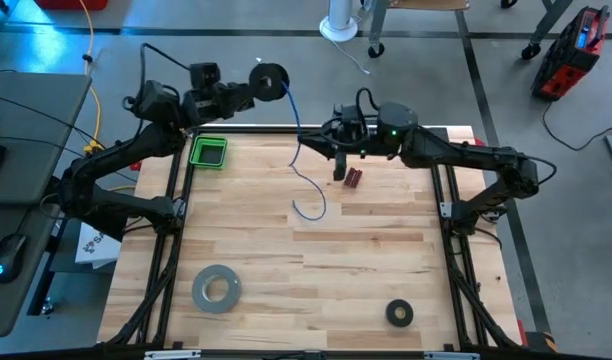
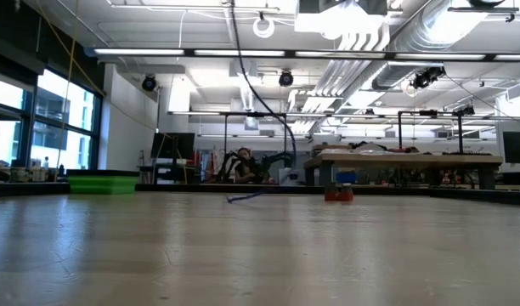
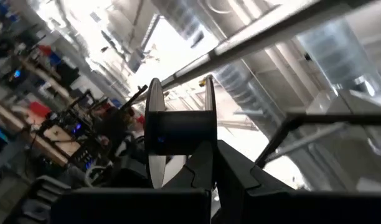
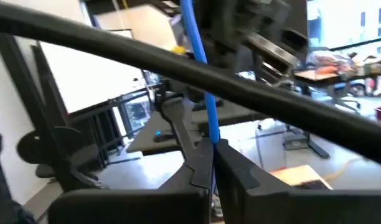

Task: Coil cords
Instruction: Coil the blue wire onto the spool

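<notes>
Where the overhead camera looks down, the left gripper (image 1: 254, 88) is closed on the small black round spool (image 1: 271, 80), held beyond the far edge of the pale wooden slatted table (image 1: 316, 280). The thin blue cord (image 1: 308, 195) runs from the spool to the right gripper (image 1: 319, 143), then falls to a loose loop on the boards. Also entered: green plastic bin (image 1: 208, 152), small red block (image 1: 353, 179), large grey tape roll (image 1: 216, 288), small black ring (image 1: 399, 313).

Low view: bare timber surface in the foreground; the cord's slack lies at the far edge; workshop beyond, with benches, windows and ceiling ducts.

Left wrist view: spool flanges clamped between the dark fingers (image 3: 200, 165), ceiling pipes behind.

Right wrist view: fingers (image 4: 200, 165) pressed together on the blue cord, which rises taut from them.

Step in hand, as judged: winding, with most of the cord not yet on the spool. Next move calls for the right arm to carry its pinched length round the spool core while keeping tension, then regrip lower on the slack.
</notes>
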Motion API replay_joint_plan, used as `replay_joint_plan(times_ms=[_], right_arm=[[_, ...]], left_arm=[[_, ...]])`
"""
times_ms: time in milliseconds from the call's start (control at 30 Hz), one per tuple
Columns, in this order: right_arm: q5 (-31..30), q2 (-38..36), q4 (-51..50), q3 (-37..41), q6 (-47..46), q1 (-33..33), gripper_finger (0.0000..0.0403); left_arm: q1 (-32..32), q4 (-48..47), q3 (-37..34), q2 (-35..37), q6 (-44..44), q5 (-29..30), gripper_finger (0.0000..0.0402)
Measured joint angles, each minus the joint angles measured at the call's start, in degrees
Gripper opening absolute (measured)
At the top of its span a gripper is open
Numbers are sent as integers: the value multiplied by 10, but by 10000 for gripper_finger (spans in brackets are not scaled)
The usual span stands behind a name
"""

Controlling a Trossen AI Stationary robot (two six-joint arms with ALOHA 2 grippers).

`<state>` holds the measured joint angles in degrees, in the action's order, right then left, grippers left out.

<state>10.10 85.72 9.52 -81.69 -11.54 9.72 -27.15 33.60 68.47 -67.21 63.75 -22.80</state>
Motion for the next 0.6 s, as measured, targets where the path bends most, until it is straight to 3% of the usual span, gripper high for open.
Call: replay_joint_plan(times_ms=[333,600], right_arm=[[-7,51,86,0,-5,-17,1],[-10,51,135,0,-4,-11,0]], left_arm=[[49,-4,-1,-35,145,9,0],[82,6,0,-32,202,20,0]])
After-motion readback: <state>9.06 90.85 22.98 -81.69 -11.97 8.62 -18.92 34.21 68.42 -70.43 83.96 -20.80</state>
